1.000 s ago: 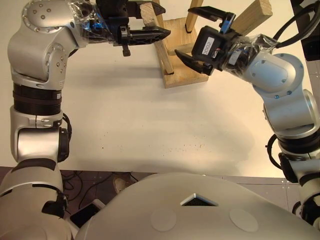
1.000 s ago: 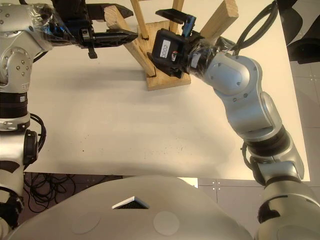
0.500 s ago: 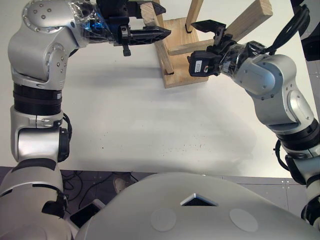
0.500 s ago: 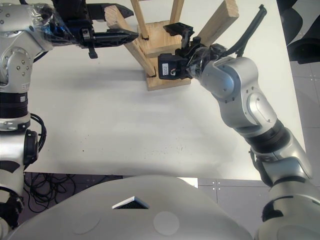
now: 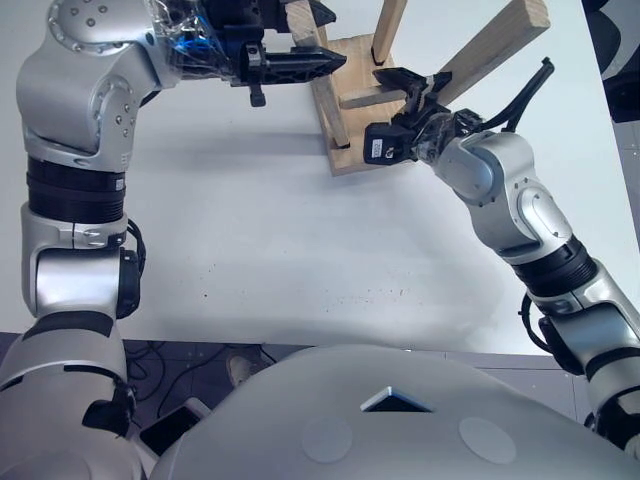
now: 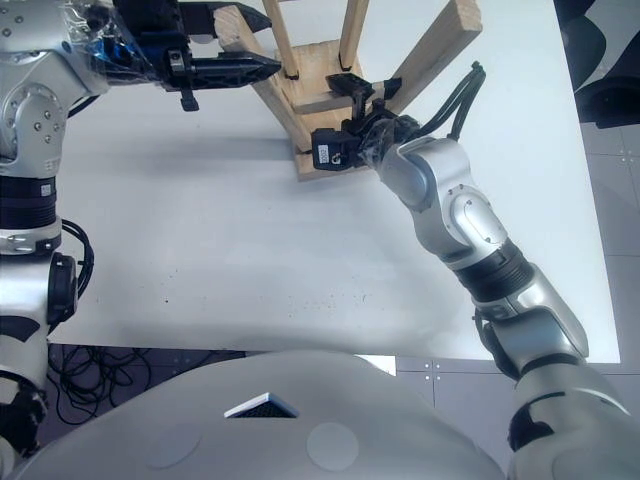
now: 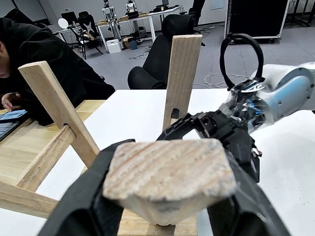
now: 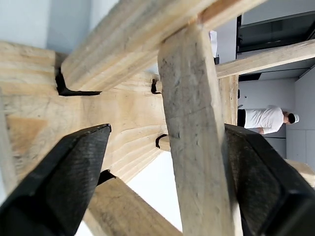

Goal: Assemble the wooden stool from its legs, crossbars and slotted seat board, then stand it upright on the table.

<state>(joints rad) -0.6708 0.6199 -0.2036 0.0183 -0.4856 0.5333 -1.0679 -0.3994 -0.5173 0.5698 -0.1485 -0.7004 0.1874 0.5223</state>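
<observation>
An upside-down wooden stool (image 5: 350, 155) sits on the far side of a white table (image 5: 300, 230). Its slotted seat board (image 5: 352, 60) lies flat on the tabletop and its legs point up. The left gripper (image 5: 325, 38) reaches in from the robot's left, and its black fingers (image 7: 74, 216) are closed on the cut end of one stool leg (image 7: 167, 179), pressing on both sides of it. That leg slants up from the seat board's left edge. The right gripper (image 8: 167, 129) comes in from the robot's right, low over the seat board. Its jaws are spread wide and straddle a crossbar (image 5: 362, 98) that runs between two legs. One finger is close against the wood and the other stands clear of it, so it has no grip. A thicker leg (image 5: 500, 40) leans away to the right, above the right arm.
</observation>
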